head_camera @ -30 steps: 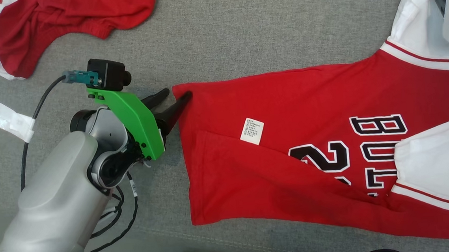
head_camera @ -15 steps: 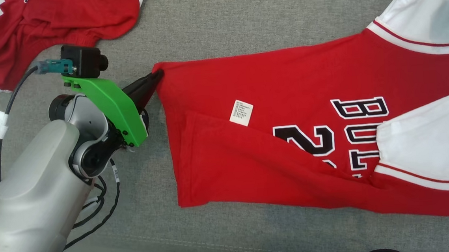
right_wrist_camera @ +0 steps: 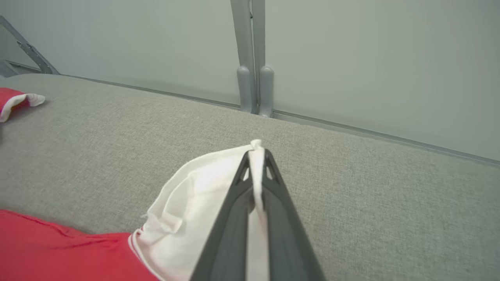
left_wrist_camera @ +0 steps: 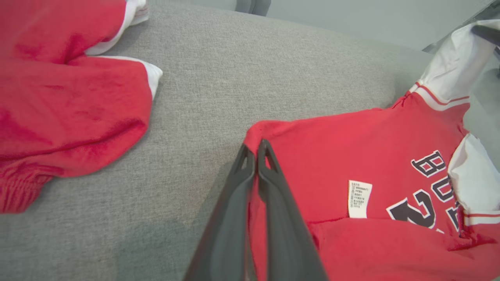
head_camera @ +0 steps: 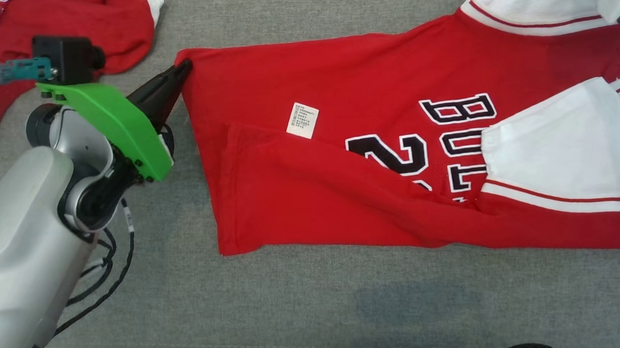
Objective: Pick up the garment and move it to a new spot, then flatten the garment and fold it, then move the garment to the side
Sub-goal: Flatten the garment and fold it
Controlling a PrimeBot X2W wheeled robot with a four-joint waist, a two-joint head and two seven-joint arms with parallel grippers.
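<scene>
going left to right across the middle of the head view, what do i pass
green camera mount → left fingers, shut on the corner of the red jersey → white care label → black lettering → white sleeve

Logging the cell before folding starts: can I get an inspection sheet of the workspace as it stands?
Surface: grey fabric surface, with a stitched seam along the near edge.
Job's things: red jersey with white sleeves lies spread out, its near long edge folded over itself; the white care label is showing.
Clutter: second red-and-white garment lies bunched at the far left.
Grippers: left tool is shut on the jersey's far hem corner; right tool is shut on a white sleeve edge.
Cables: black cables are looped beside the left forearm.
Surroundings: pale wall with a grey post stands behind the surface.
</scene>
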